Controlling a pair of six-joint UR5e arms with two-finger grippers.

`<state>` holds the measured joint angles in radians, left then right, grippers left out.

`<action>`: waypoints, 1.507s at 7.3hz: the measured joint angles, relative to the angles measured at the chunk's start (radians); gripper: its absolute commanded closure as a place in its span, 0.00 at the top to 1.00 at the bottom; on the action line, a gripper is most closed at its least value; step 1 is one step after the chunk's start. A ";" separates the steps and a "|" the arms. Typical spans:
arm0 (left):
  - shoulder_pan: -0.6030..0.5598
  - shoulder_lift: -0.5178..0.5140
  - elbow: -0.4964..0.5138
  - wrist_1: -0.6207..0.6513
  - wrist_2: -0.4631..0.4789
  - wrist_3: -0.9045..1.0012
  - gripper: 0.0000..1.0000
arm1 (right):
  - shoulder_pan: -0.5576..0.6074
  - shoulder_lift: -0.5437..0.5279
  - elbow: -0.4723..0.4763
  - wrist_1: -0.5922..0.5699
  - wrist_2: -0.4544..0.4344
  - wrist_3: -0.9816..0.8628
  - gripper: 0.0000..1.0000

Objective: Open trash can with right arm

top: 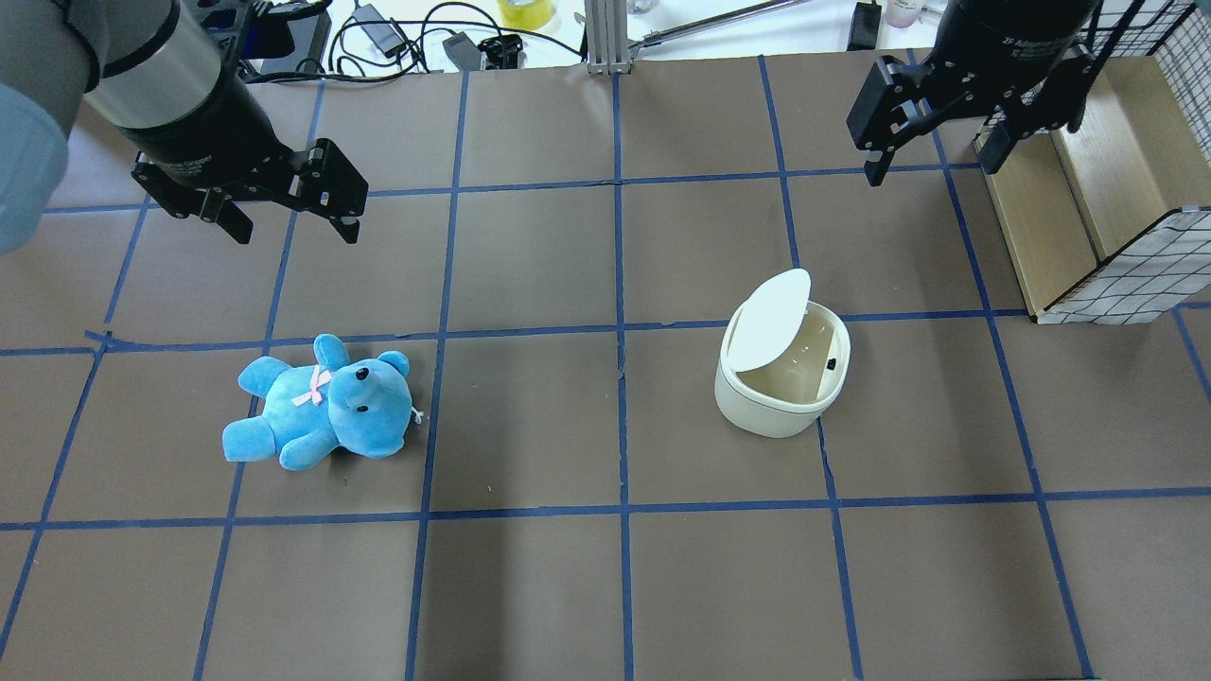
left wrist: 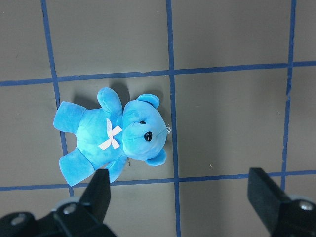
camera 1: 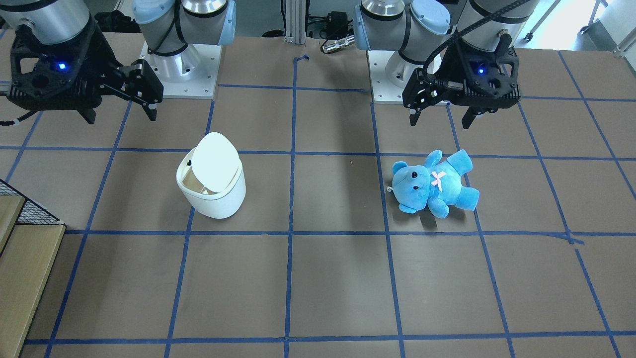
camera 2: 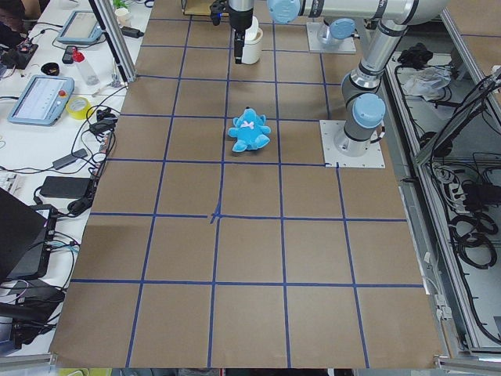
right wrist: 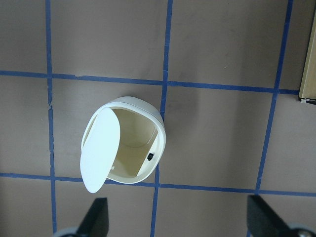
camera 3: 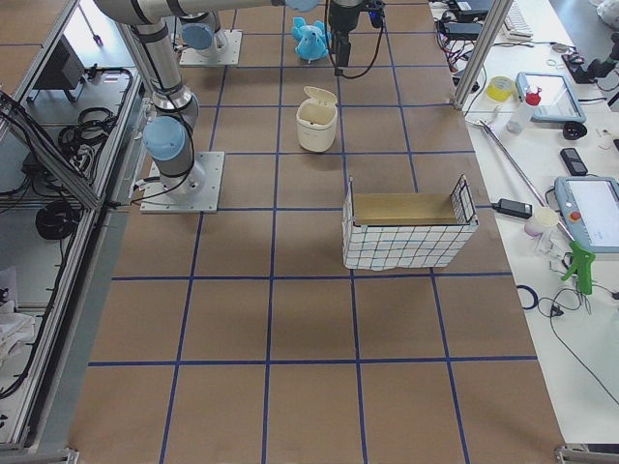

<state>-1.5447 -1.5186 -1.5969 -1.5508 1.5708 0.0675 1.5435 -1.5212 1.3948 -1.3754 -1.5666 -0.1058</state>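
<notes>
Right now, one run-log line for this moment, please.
trash can: lid tipped up, inside showing | right claw: open, empty, clear of can | left claw: open, apart from teddy bear

Left gripper and right gripper hang raised (jaws spread).

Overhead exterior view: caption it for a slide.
Open trash can, teddy lying apart, left gripper and right gripper both open.

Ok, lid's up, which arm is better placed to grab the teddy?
Left, probably: the left tool hangs open nearest the teddy, which its wrist view shows; the right tool is by the trash can.
</notes>
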 measured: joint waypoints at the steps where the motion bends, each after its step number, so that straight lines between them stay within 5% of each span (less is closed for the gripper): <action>1: 0.000 0.000 0.000 0.000 0.000 0.000 1.00 | 0.002 -0.018 0.021 0.005 0.003 0.005 1.00; 4: 0.000 0.000 0.000 0.000 0.000 0.000 1.00 | 0.005 -0.087 0.128 -0.078 0.005 0.036 1.00; 11: 0.000 0.000 0.000 0.000 0.000 0.000 1.00 | 0.007 -0.091 0.139 -0.125 -0.001 0.031 1.00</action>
<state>-1.5447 -1.5186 -1.5968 -1.5509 1.5707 0.0675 1.5508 -1.6122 1.5340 -1.5004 -1.5675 -0.0752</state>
